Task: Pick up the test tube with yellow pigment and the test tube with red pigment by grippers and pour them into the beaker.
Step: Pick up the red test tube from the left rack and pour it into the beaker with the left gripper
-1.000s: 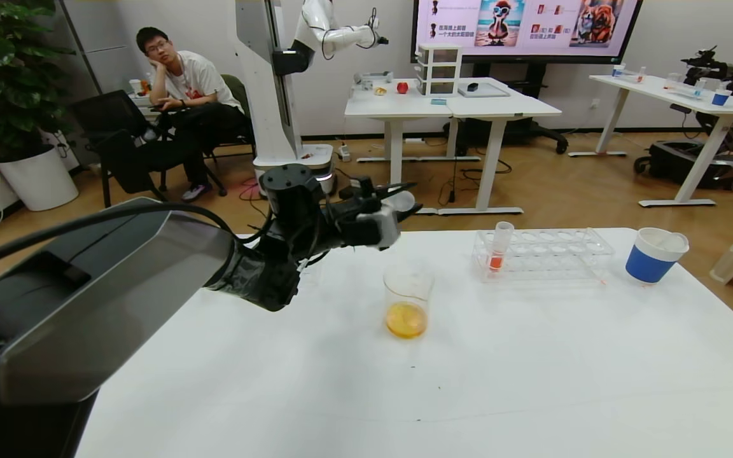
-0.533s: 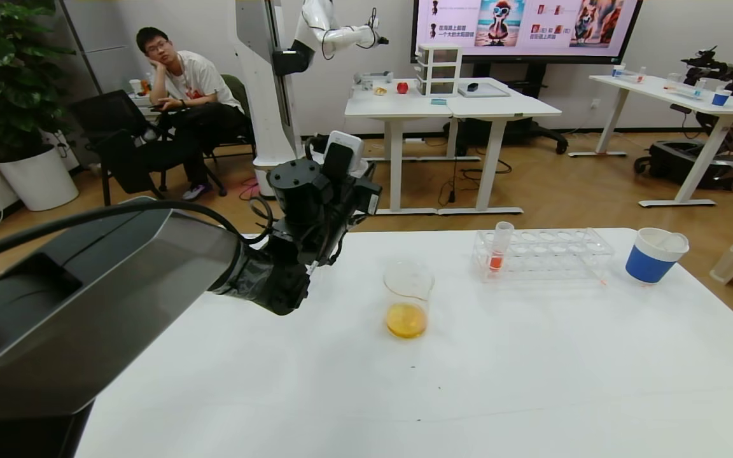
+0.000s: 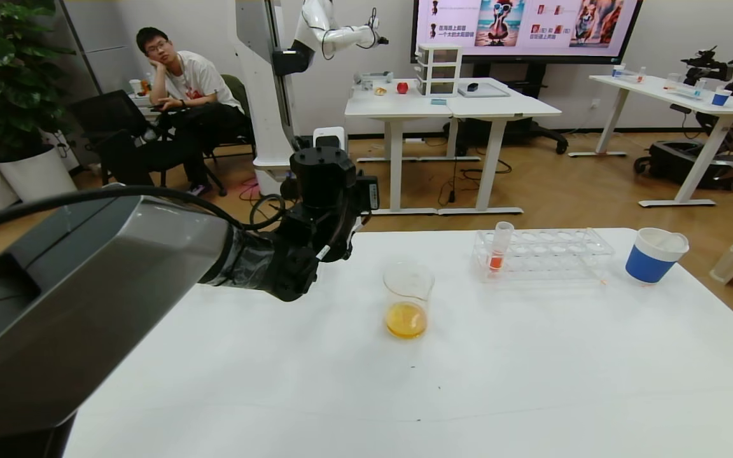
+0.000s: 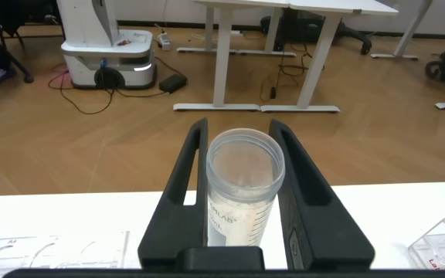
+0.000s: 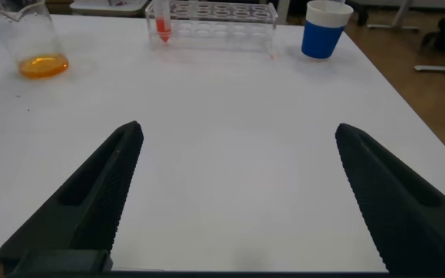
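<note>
My left gripper (image 4: 238,131) is shut on a clear test tube (image 4: 242,185) that looks empty, its open mouth facing up. In the head view that gripper's wrist (image 3: 325,184) hangs over the table's far edge, left of the beaker (image 3: 408,299). The beaker holds orange-yellow liquid and also shows in the right wrist view (image 5: 33,46). A test tube with red pigment (image 3: 499,247) stands in the left end of the clear rack (image 3: 557,254). No tube with yellow liquid is in view. My right gripper (image 5: 238,154) is open and empty above the table's near part.
A blue-and-white paper cup (image 3: 654,256) stands to the right of the rack, near the table's far right corner. The table's (image 3: 468,381) far edge runs just behind the rack and my left wrist. Other tables, a robot and a seated person are farther back.
My left wrist has turned back from lying tipped toward the beaker and has drawn away to the left, with the tube still held. The beaker, rack and cup have not moved.
</note>
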You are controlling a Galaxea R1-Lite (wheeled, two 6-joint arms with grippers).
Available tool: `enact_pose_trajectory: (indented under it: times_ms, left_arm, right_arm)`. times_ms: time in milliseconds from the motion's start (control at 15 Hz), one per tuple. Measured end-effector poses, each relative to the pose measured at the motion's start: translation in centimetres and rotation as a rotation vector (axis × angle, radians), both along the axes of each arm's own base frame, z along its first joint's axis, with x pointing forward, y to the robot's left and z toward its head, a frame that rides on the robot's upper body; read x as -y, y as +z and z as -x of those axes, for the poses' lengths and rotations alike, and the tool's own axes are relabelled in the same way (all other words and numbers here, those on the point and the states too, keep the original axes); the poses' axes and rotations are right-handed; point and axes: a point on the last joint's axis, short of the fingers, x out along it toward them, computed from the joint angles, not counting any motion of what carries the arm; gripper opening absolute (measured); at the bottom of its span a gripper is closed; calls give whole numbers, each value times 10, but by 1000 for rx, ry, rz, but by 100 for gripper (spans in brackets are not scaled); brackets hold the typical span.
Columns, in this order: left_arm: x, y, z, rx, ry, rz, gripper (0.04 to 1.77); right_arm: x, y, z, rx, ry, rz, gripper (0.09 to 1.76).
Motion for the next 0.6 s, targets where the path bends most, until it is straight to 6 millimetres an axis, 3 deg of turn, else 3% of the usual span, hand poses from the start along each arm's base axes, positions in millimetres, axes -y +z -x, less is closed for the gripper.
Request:
enact_pose_trajectory:
  times_ms: [133, 267, 600]
  left_arm:
    - [-17, 3, 1, -19, 16, -8, 53]
    - [-53, 11, -5, -34, 76, -13, 53]
    - [-185, 35, -12, -21, 195, -8, 53]
  right_arm:
    - [0, 0, 0, 0, 0, 0, 174]
    - [0, 0, 0, 0, 0, 0, 174]
    - [0, 0, 0, 0, 0, 0, 174]
